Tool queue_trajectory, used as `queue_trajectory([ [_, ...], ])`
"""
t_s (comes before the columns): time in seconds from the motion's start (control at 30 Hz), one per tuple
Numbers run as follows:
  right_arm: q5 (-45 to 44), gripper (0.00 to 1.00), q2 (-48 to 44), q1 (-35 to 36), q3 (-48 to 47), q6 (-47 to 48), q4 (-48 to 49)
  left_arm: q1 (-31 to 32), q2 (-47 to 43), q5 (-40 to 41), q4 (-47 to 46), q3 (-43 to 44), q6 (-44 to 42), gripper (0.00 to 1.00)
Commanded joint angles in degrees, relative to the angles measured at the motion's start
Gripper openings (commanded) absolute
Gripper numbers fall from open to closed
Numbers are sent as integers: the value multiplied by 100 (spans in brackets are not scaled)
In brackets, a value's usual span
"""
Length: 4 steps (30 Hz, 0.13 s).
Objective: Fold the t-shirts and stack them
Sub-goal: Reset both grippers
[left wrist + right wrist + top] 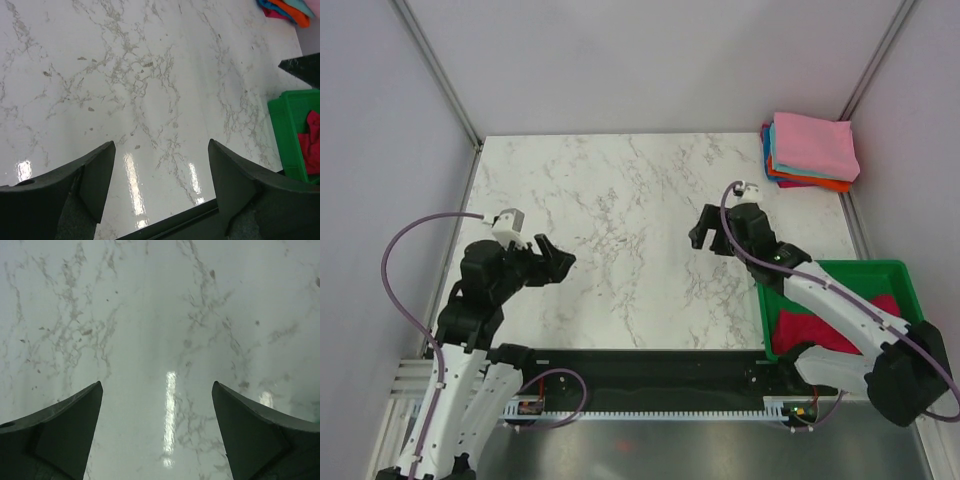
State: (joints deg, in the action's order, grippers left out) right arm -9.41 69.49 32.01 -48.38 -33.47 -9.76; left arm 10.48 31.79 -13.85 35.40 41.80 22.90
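A stack of folded t-shirts (810,150) lies at the table's far right corner, light pink on top, with teal, magenta and orange edges showing below. Its corner shows in the left wrist view (287,10). A red t-shirt (830,328) lies crumpled in the green bin (840,270) at the near right; it also shows in the left wrist view (311,142). My left gripper (555,262) is open and empty above the marble at the left. My right gripper (705,235) is open and empty above the marble right of centre.
The white marble table (620,230) lies between the two grippers. A black rail (650,365) runs along the near edge. Grey walls close in the table at the back and both sides.
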Motion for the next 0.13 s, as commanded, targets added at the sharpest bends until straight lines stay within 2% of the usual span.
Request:
queue_trajectory([
  [0.0,-719,98,-1033,129,381,-484,-594,24,-15,59,-174,91,-126,80],
  [0.1,-1139,98,-1631,130,610,-607,-1290,24,73,-57,-182,126,-145,80],
])
